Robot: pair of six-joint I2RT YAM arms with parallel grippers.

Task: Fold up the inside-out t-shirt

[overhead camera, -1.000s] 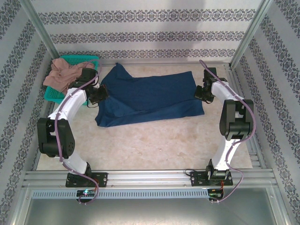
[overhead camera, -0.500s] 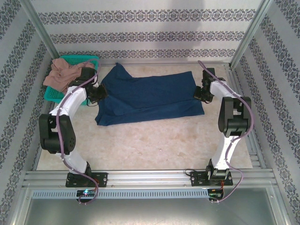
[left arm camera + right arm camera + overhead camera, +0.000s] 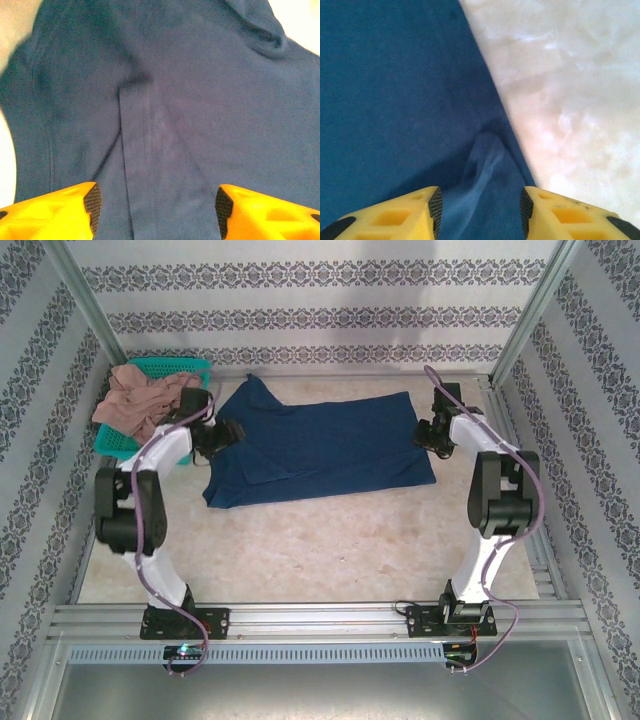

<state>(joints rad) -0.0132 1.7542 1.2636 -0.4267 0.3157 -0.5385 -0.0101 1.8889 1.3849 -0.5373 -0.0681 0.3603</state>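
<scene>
The inside-out t-shirt (image 3: pixel 320 445) is dark navy and lies flat across the back half of the table as a wide band, with one sleeve poking toward the back left. My left gripper (image 3: pixel 228 432) is over its left end. In the left wrist view that gripper (image 3: pixel 156 202) stands open, with a hem fold of the t-shirt (image 3: pixel 200 100) lying loose between the yellow fingers (image 3: pixel 60 210). My right gripper (image 3: pixel 424 435) is at the shirt's right edge. The right wrist view has this gripper (image 3: pixel 481 205) open over a small raised crease of the t-shirt (image 3: pixel 395 90).
A teal basket (image 3: pixel 190 365) at the back left holds a pinkish-tan garment (image 3: pixel 135 400), close behind my left arm. Bare marble-look table (image 3: pixel 330 540) stretches from the shirt to the near rail. Patterned walls and metal posts close in the sides.
Both grippers went from shut to open and let go of the shirt's ends. The left arm's elbow swung toward the back. The shirt stayed in place.
</scene>
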